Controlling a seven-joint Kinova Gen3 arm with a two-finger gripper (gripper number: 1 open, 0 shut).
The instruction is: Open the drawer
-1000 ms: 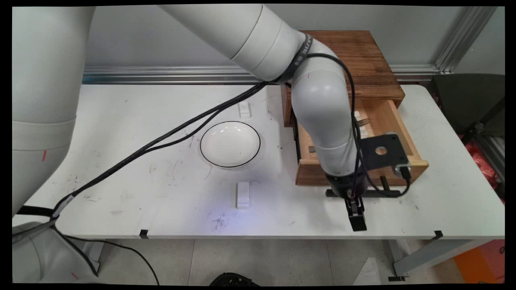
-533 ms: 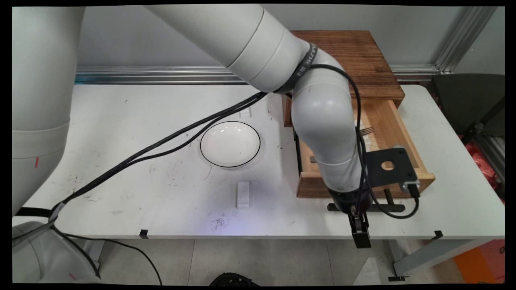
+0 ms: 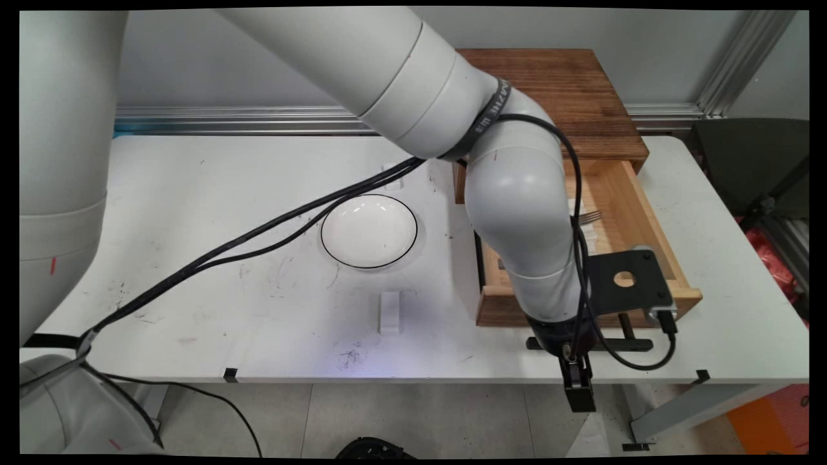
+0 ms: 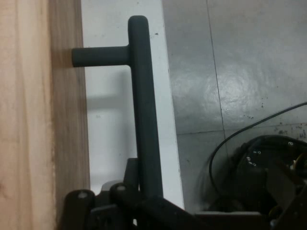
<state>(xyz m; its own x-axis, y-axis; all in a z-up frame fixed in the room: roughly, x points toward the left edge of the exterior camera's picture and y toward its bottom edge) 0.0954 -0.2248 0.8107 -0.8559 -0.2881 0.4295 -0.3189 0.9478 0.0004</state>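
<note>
Black bar handle (image 4: 144, 110), matte, cylindrical, fixed on short posts to wooden drawer (image 3: 646, 213) front; drawer pulled out over table (image 3: 194, 213) near edge. Gripper (image 4: 136, 201) at handle, bar running between linkage; jaws open. Fork (image 3: 589, 216) inside drawer. White bowl (image 3: 369, 230), black-rimmed, well apart leftward.

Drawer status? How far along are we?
Done: the drawer stands pulled well out of the wooden cabinet, with a fork showing inside.
In hand: the gripper, out at the table's near edge, is open at the black handle.
Left: the gripper is not yet clear of the handle, the fork is untouched, and the white bowl sits apart, bare.
</note>
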